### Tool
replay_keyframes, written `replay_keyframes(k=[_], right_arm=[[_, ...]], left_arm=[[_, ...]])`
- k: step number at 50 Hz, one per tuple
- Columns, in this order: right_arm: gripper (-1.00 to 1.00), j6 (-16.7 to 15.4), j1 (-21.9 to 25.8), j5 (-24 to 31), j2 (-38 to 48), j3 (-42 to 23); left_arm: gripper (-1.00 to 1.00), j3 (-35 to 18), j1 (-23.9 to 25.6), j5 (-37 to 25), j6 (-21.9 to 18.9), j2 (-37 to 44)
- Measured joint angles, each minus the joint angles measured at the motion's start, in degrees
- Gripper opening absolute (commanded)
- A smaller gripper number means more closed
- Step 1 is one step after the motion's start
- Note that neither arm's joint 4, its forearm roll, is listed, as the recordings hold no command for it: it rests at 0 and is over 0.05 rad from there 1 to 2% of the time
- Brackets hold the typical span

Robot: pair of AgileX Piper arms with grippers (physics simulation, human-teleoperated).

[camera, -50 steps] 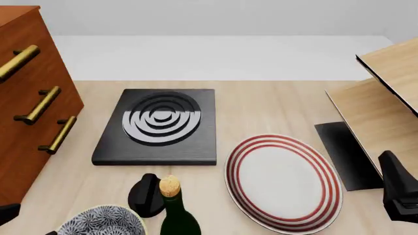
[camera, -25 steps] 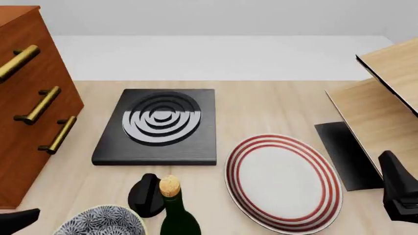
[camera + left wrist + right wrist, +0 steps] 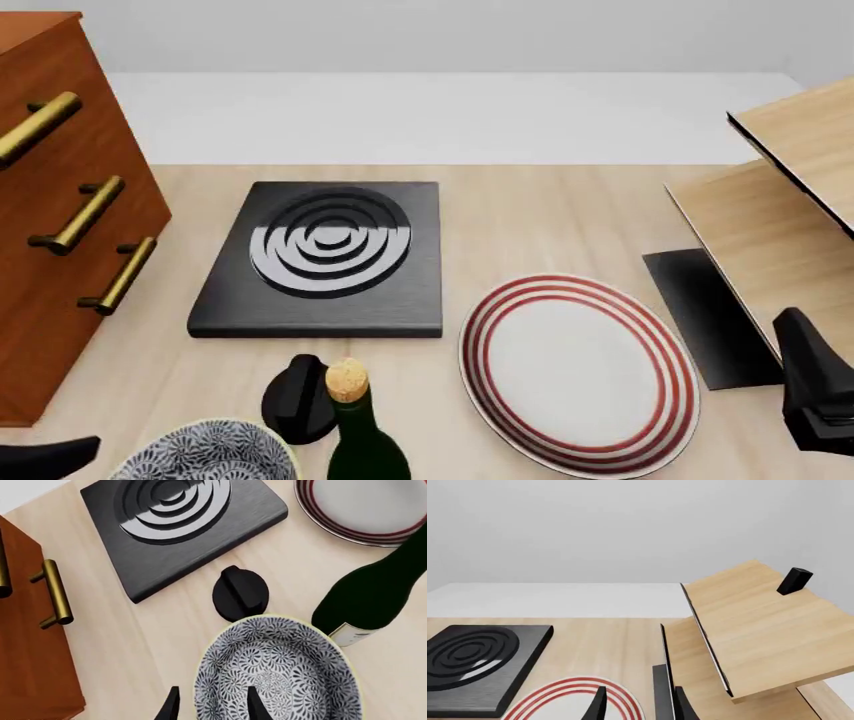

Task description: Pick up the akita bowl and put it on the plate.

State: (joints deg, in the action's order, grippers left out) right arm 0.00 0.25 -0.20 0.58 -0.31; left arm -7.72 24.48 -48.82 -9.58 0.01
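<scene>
The akita bowl (image 3: 280,675), white with a dense dark swirl pattern and a thin yellowish rim, stands at the table's near left edge (image 3: 207,455). My left gripper (image 3: 212,707) is open just above the bowl's rim, one fingertip (image 3: 253,705) over the inside and the other over the table outside it. In the front view only a black part of the left arm (image 3: 54,455) shows, left of the bowl. The plate (image 3: 581,370), white with red rings, lies right of the bowl. My right gripper (image 3: 639,710) is open and empty, at the plate's (image 3: 570,695) right side.
A dark green corked bottle (image 3: 358,430) and a black knob (image 3: 300,400) stand between bowl and plate. A black slab with grey rings (image 3: 320,255) lies behind them. A brown drawer cabinet (image 3: 67,200) is at the left, a tilted wooden shelf (image 3: 787,200) at the right.
The left arm has slid rightward along the front view's bottom edge, closer to the bowl. The right arm, bowl and plate have not moved.
</scene>
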Motion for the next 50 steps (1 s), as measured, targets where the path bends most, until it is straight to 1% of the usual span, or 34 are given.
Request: replay_keyframes(k=[26, 50], right_arm=[[1.0, 0.0, 0.0, 0.0, 0.0, 0.0], [1.0, 0.0, 0.0, 0.0, 0.0, 0.0]], left_arm=[[1.0, 3.0, -2.7, 2.1, -0.9, 0.0], [1.0, 4.0, -4.9, 4.6, -1.9, 0.0]])
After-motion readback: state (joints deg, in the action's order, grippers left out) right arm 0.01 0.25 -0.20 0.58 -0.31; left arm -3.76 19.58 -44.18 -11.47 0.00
